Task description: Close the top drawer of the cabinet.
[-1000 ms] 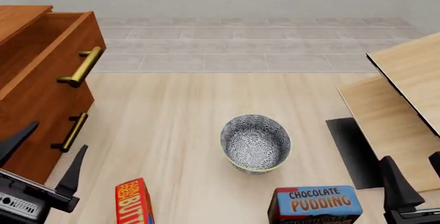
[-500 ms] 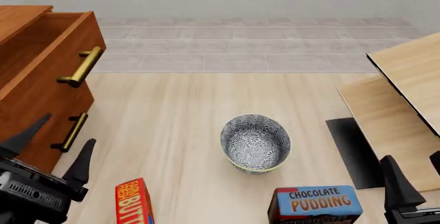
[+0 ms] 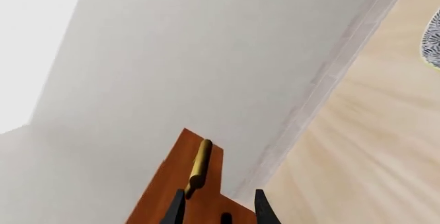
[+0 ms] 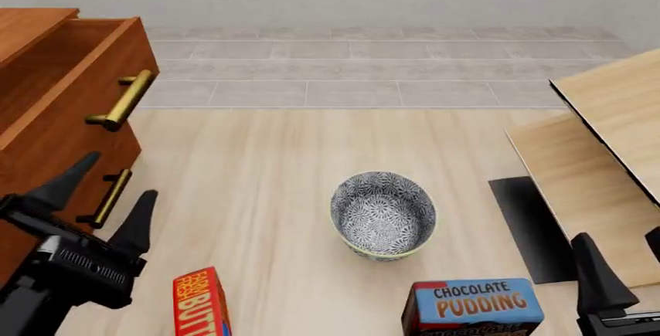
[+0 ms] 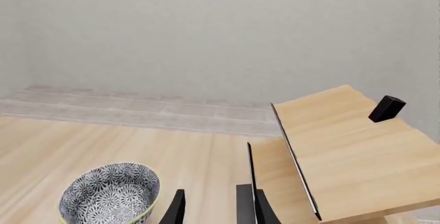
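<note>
Left pincer [image 4: 100, 191] hangs low at the near-left of the worktop [image 4: 258, 166], its two black fingers spread apart with nothing between them, pointing up toward the cabinet [image 4: 46, 158]. One fingertip overlaps the cabinet's front beside the second drawer's brass handle [image 4: 110, 197] in the front view; whether it touches the wood cannot be told. From the left wrist view, the left pincer [image 3: 218, 206] frames the reddish-brown panel and a brass bar handle [image 3: 199, 165] ahead.

The top drawer [image 4: 73, 81] stands pulled out from the cabinet at the far left, its front panel jutting past the drawers below, its brass bar handle [image 4: 124, 100] facing the middle of the worktop.

Right pincer [image 4: 603, 286] sits at the near-right corner, only one dark finger fully in view from the front; the right wrist view shows its fingers [image 5: 175, 208] parted and holding nothing, near the pale boards [image 5: 343, 147].

A patterned bowl [image 4: 382, 214] rests mid-worktop, with a chocolate pudding box [image 4: 472, 305] and a red box [image 4: 201, 303] nearer the front edge.
</note>
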Controlling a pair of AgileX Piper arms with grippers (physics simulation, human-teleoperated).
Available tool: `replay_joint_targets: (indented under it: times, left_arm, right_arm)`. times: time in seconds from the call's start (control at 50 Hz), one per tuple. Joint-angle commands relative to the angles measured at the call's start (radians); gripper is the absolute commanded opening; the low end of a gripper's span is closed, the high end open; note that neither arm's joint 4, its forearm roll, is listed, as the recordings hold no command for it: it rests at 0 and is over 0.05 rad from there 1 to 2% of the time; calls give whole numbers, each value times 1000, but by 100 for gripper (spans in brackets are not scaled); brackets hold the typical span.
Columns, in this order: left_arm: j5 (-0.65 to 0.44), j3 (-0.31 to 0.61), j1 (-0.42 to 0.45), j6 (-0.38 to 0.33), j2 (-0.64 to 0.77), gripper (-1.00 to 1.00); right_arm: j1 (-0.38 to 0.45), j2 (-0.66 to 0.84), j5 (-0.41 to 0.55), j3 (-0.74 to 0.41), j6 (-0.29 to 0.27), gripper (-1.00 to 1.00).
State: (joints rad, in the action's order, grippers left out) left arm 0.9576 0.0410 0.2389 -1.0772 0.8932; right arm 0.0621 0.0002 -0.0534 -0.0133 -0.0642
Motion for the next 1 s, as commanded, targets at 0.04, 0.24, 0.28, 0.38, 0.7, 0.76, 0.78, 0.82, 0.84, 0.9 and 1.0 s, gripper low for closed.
replay_joint_targets:
  times: [0.04,0.24,0.28,0.38,0.7,0.76,0.78,0.82,0.84,0.9,1.0]
  left_arm:
    - [110,16,-7,-53,121,100]
    - [151,36,-28,-95,177,100]
    - [149,40,-27,-104,176,100]
    - [154,50,-38,-116,189,100]
    - [110,92,-59,-146,171,100]
    - [94,101,-66,-150,156,100]
    - [91,102,-66,-151,154,100]
    - [101,104,-69,-162,163,100]
    - [102,103,-69,-162,163,100]
    - [90,110,-68,-167,155,100]
    - [86,121,-67,-180,163,100]
  right_arm:
    - [-1,0,-4,4,-2,100]
    - [-4,0,4,-6,0,100]
    - [-3,0,-1,-3,-1,100]
    - [-4,0,5,-11,-1,100]
    - [2,0,8,-13,-2,100]
    - [2,0,1,-8,-2,100]
    - [2,0,-1,-5,-1,100]
    - [2,0,-1,-7,-2,100]
    - [2,0,-1,-7,-2,100]
    - [4,0,-2,-6,-2,100]
    - [8,0,1,-10,-2,100]
